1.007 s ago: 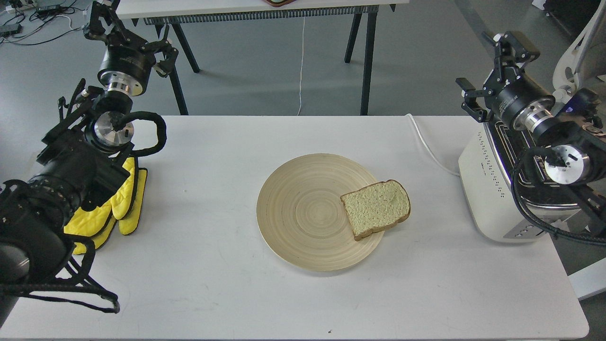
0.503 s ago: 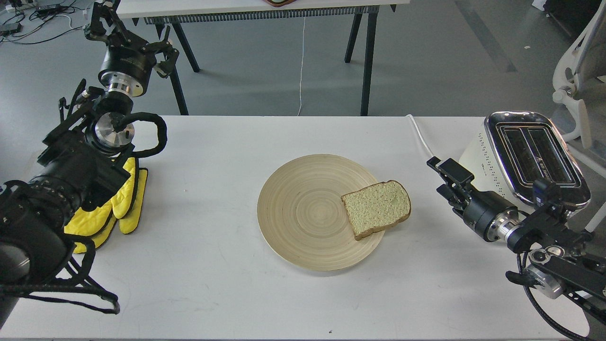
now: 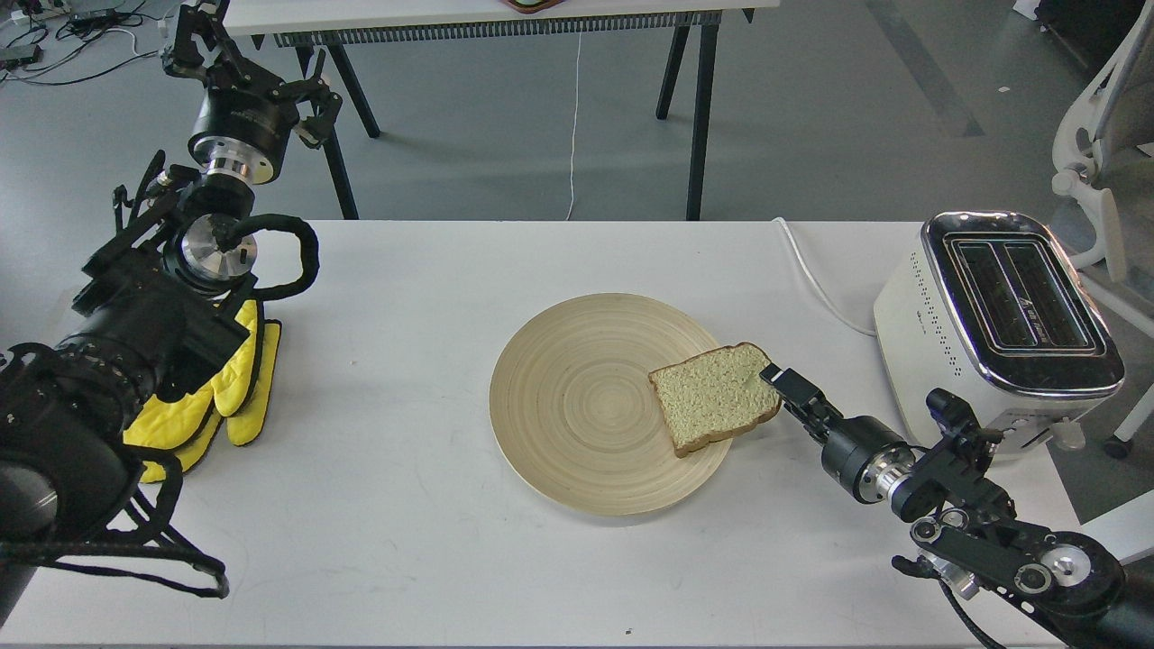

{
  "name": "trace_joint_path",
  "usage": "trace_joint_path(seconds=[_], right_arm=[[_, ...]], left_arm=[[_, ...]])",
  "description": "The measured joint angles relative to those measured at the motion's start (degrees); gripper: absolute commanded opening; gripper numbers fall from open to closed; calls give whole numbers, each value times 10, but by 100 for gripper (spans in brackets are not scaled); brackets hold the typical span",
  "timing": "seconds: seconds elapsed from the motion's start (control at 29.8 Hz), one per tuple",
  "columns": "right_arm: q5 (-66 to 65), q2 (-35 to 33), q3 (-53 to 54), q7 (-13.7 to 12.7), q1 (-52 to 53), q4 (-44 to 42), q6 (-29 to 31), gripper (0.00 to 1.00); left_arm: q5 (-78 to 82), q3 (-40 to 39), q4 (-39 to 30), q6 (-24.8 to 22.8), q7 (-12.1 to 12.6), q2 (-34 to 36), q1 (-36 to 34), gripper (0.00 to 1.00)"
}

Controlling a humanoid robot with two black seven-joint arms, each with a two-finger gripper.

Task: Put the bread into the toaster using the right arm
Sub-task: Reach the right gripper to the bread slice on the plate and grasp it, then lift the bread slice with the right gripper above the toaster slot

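The bread [image 3: 716, 397] is lying flat on the plate [image 3: 577, 406], overhanging its right rim on the desk [image 3: 406, 541]. The right gripper [image 3: 781, 382] is reaching in low from the right, its tip meeting the slice's right crust edge; whether its jaws are apart cannot be told. The toaster [image 3: 992, 333] is standing well to the right. The left gripper [image 3: 236, 77] is hanging far off.

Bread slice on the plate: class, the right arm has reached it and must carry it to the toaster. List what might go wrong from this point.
1. The bread overhangs the plate rim, and the right gripper meets only its crust edge; a shallow pinch could tear it or let it slip.
2. Pushing sideways may slide the slice or the plate instead of gripping it.
3. The toaster has narrow slots; a tilted slice could catch on the chrome top.
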Motion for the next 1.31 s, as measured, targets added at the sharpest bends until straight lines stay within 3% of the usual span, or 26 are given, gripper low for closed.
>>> trace_joint_path(seconds=[0.1, 0.37, 0.84, 1.11, 1.31], right_arm=[[1, 1, 0, 1, 7, 0, 1, 48], [3, 4, 0, -1, 18, 2, 4, 14], [3, 1, 2, 4, 28, 33, 5, 2], [1, -145, 24, 13, 88, 159, -2, 3], [-3, -283, 37, 9, 142, 191, -3, 3]], left_arm=[[0, 0, 0, 0, 0, 0, 0, 100], [0, 0, 0, 0, 0, -1, 0, 100], [0, 0, 0, 0, 0, -1, 0, 100], [0, 0, 0, 0, 0, -2, 0, 100], [0, 0, 0, 0, 0, -2, 0, 100]])
